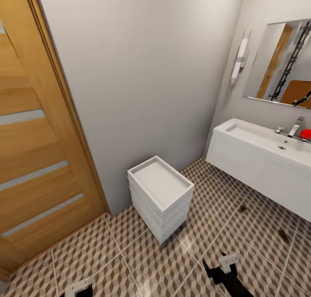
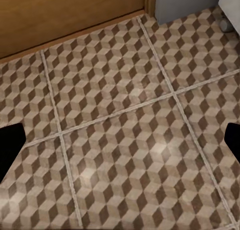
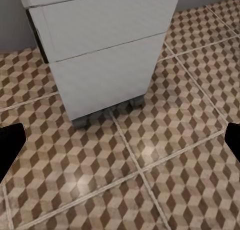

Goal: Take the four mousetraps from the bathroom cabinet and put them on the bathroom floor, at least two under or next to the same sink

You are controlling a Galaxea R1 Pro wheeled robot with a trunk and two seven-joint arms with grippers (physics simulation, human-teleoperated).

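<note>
Bathroom floor (image 1: 142, 254) of cube-patterned tiles spreads below both grippers in the head view; the boxy white bathroom sink (image 1: 255, 159) hangs at the right wall, beside a white drawer unit (image 1: 160, 197). Left wrist: spread-apart fingers (image 2: 10, 150) over bare tiles. Right wrist: parted fingers (image 3: 10, 145) facing the drawer unit's smooth front.

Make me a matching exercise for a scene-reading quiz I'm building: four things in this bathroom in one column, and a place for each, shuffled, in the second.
Things:
1. white drawer unit
2. bathroom sink
3. wooden door
4. mirror

Places:
A. on the wall above the basin
B. at the head view's left edge
C. standing on the bathroom floor near the grey wall
D. hung on the right-hand wall, clear of the tiles

Pairs: 1-C, 2-D, 3-B, 4-A
</note>
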